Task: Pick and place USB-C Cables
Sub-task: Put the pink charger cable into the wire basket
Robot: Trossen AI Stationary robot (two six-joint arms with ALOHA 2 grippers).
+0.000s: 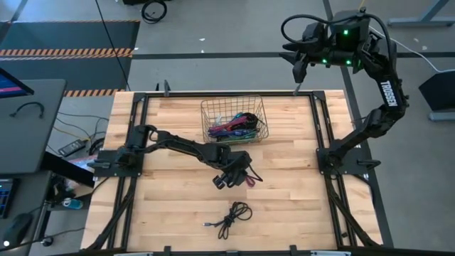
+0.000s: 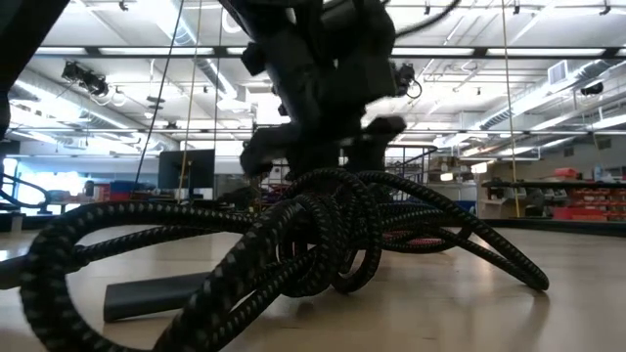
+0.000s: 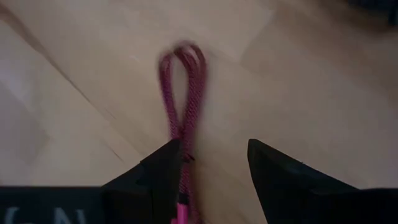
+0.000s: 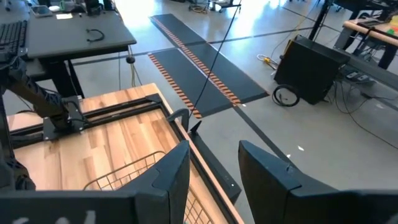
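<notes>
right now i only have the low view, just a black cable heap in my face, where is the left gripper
Observer: The left gripper is over mid-table, just in front of the wire basket.
Operator: holding anything
Observer: No, it is open; a magenta cable lies on the wood with one strand beside a finger.
Operator: and the right arm
Observer: The right gripper is open and raised past the table's far edge.

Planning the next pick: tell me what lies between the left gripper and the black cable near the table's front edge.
Bare wood only: in the high view, nothing lies between the left gripper, over a magenta cable, and the black cable.
</notes>
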